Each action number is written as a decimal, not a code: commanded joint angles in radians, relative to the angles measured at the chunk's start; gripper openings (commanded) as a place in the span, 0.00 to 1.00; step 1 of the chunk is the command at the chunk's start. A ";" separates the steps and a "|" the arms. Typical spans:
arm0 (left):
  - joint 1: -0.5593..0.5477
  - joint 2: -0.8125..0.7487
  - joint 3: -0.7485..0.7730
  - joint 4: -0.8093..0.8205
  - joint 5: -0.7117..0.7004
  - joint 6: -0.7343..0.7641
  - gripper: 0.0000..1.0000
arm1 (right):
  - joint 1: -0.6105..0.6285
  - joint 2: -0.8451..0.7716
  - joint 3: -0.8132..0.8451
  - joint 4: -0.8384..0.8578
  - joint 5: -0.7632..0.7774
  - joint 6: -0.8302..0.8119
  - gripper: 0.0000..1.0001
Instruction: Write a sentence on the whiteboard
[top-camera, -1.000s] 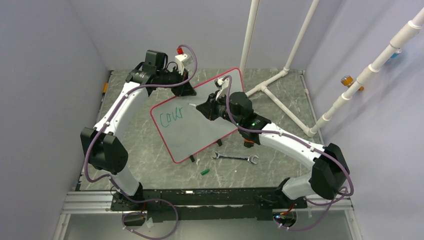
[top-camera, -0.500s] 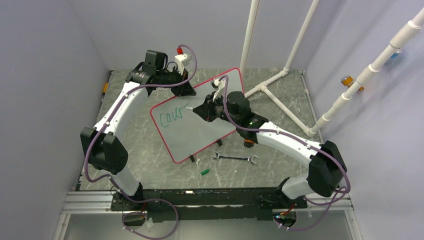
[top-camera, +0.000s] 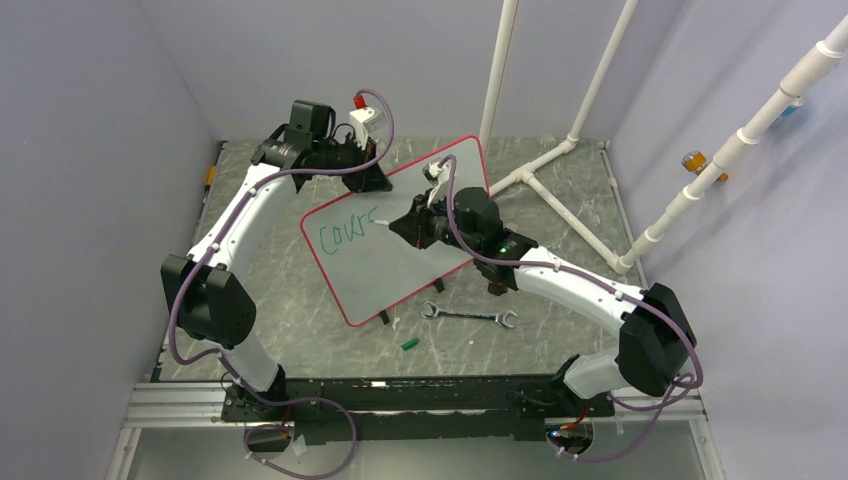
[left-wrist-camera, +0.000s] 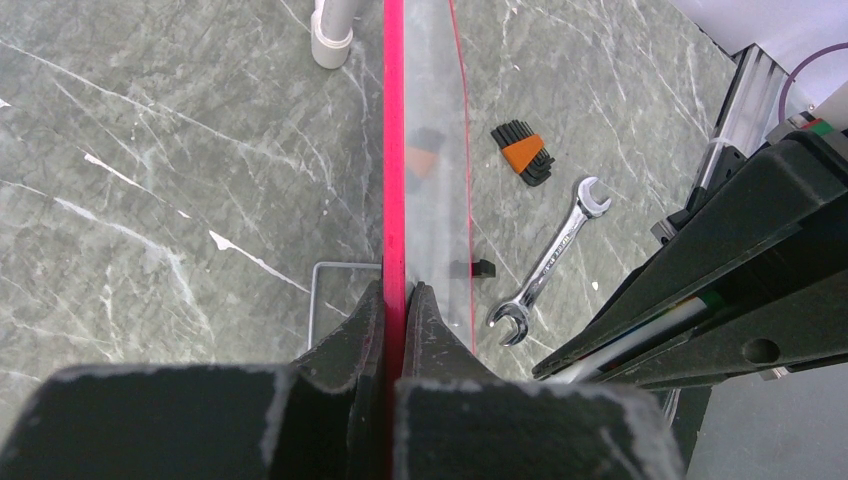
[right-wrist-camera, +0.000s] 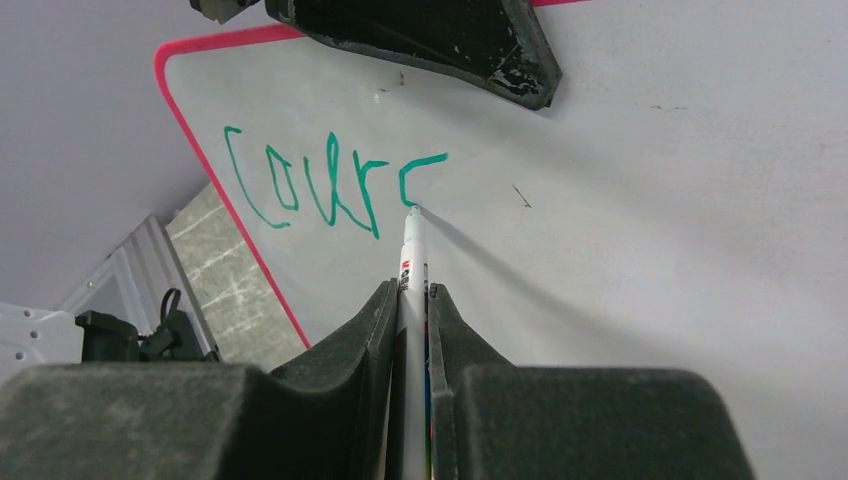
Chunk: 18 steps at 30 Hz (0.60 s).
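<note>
The whiteboard (top-camera: 400, 260) stands tilted on the table, white with a thin red rim. My left gripper (top-camera: 372, 178) is shut on its top edge; the left wrist view shows the jaws pinching the red rim (left-wrist-camera: 394, 200). My right gripper (top-camera: 408, 226) is shut on a white marker (right-wrist-camera: 412, 262) whose tip touches the board. The sentence (right-wrist-camera: 320, 185) reads "Cour" in green plus a partly drawn letter, near the board's upper left (top-camera: 345, 230).
A wrench (top-camera: 468, 316), a green marker cap (top-camera: 409, 343) and an orange-and-black hex key set (top-camera: 497, 287) lie on the grey table in front of the board. White pipes (top-camera: 560, 160) stand at the back right. The wrench (left-wrist-camera: 550, 262) shows in the left wrist view.
The right gripper moved slightly down the board with the marker, and a new green stroke has appeared after "Cour". The left arm has not moved.
</note>
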 joint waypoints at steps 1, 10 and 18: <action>-0.012 -0.024 -0.010 0.014 -0.078 0.090 0.00 | -0.012 -0.020 0.009 -0.028 0.120 -0.021 0.00; -0.012 -0.023 -0.009 0.013 -0.078 0.092 0.00 | -0.027 -0.019 0.031 -0.014 0.134 -0.006 0.00; -0.015 -0.027 -0.009 0.013 -0.079 0.093 0.00 | -0.027 0.007 0.081 -0.013 0.137 -0.012 0.00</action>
